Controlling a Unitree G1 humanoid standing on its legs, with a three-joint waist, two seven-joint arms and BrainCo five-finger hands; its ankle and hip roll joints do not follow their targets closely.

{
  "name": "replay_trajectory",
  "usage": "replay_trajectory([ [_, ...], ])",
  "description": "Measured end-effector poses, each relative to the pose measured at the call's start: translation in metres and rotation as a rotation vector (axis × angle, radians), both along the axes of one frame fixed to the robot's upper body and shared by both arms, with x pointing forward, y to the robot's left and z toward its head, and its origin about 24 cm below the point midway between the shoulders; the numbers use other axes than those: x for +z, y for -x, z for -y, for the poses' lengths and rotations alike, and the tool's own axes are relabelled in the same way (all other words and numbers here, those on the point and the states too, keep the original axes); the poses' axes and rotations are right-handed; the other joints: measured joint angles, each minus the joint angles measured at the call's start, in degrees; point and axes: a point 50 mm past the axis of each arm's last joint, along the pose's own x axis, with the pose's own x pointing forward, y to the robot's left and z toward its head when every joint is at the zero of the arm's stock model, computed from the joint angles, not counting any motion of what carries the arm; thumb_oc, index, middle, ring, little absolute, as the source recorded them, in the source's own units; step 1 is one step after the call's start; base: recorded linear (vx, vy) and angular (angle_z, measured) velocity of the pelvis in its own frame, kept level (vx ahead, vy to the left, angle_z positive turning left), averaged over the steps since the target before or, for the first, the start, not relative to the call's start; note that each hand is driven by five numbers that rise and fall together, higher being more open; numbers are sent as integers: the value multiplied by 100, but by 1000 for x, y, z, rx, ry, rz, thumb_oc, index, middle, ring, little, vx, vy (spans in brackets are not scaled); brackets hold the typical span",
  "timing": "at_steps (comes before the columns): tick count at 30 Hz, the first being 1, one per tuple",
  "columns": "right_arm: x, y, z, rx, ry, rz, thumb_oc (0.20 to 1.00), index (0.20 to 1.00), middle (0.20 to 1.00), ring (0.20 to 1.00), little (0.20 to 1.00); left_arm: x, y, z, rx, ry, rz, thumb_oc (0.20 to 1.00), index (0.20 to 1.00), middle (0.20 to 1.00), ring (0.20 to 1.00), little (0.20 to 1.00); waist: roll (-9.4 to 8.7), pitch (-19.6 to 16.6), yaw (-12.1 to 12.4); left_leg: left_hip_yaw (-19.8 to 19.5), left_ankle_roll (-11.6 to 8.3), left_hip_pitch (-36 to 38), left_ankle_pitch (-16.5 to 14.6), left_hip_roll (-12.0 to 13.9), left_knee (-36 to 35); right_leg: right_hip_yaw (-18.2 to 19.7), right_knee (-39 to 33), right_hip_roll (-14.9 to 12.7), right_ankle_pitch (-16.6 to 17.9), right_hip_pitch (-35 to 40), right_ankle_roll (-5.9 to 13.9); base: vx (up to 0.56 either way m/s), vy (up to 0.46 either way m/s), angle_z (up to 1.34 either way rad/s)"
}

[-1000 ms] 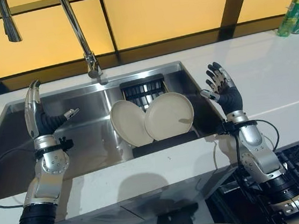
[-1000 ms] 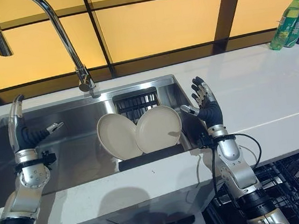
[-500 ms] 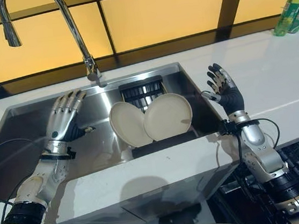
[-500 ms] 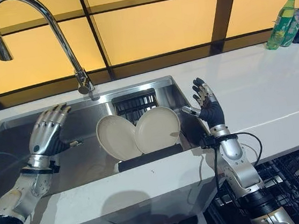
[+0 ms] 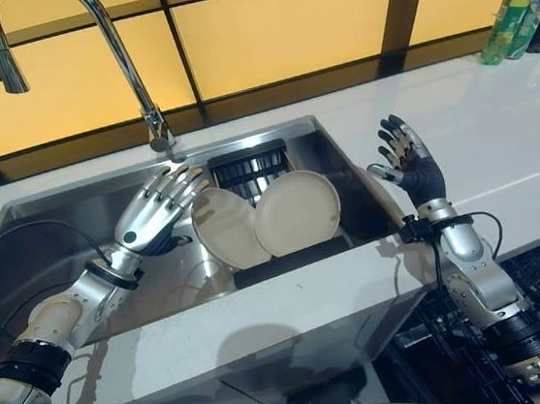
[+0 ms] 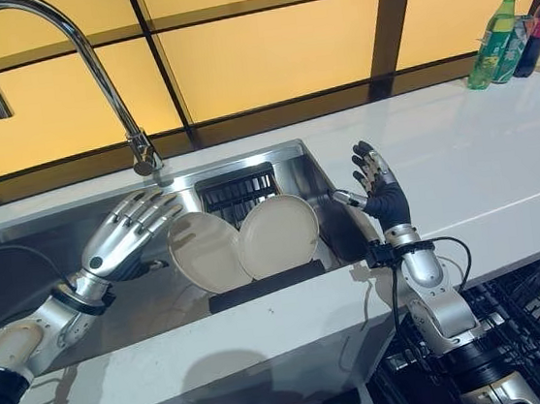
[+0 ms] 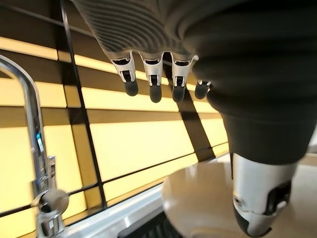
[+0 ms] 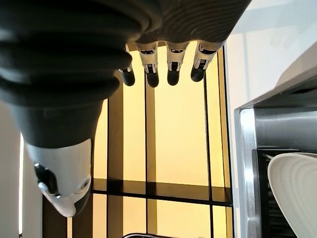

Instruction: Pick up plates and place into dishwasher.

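Two plates [image 5: 270, 219] in sink [image 5: 55, 202], just beside spread-fingered left hand [image 5: 154, 212]; right hand [image 5: 407, 162] open, apart.

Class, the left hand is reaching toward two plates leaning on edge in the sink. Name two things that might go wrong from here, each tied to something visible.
1. The two plates overlap and lean on each other, so pulling the left one may tip the right one over.
2. The left hand is open, its straight fingers near the plate's rim; a push could slide that plate in the sink rather than grip it.
The right hand is held open above the sink's right edge.
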Motion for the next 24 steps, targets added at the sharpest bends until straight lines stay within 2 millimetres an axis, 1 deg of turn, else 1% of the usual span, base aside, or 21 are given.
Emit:
replay_trajectory([
  [3, -2, 0, -3, 8, -1, -7, 1000, 1000, 1000, 1000, 1000, -2, 1, 2, -25, -33, -3, 1000, 1000, 1000, 1000, 1000, 2, -37, -61, 20, 0, -2, 0, -1, -1, 15, 0, -2, 1, -1, 1, 33, 0, -1],
  [6, -2, 0, -3, 10, -3, -10, 1000, 1000, 1000, 1000, 1000, -2, 3, 6, -89, -89, -18, 1000, 1000, 1000, 1000, 1000, 8, -76, -77, 34, 0, -7, 0, 0, -3, 29, 0, -2, 6, -24, 4, 31, 5, -3],
  [11, -3, 0, -5, 15, -3, -13, 1000, 1000, 1000, 1000, 1000, -4, 8, 16, -205, -172, -115, 1000, 1000, 1000, 1000, 1000, 13, -131, -147, 59, 12, -54, 8, -5, -1, 45, 1, -9, 20, -74, 7, 36, 8, -1],
  [13, -4, 0, -5, 20, -19, -21, 1000, 1000, 1000, 1000, 1000, -6, 8, 17, -223, -191, -148, 1000, 1000, 1000, 1000, 1000, 15, -131, -197, 65, 15, -54, 10, -11, -1, 45, 1, -15, 22, -75, 10, 40, 6, 0],
  [18, -4, 0, -4, 20, -31, -26, 1000, 1000, 1000, 1000, 1000, -14, 10, 25, -268, -253, -255, 1000, 1000, 1000, 1000, 1000, 21, -129, -225, 95, 15, -41, 10, -13, -2, 76, 1, -17, 28, -81, 15, 42, 2, -3],
  [24, -3, 0, 2, 10, -1, -29, 1000, 1000, 1000, 1000, 1000, -24, 12, 26, -253, -316, -362, 1000, 1000, 1000, 1000, 1000, 33, -123, -238, 128, 16, -38, 10, -14, -3, 136, 2, -17, 43, -116, 15, 32, 9, -5],
])
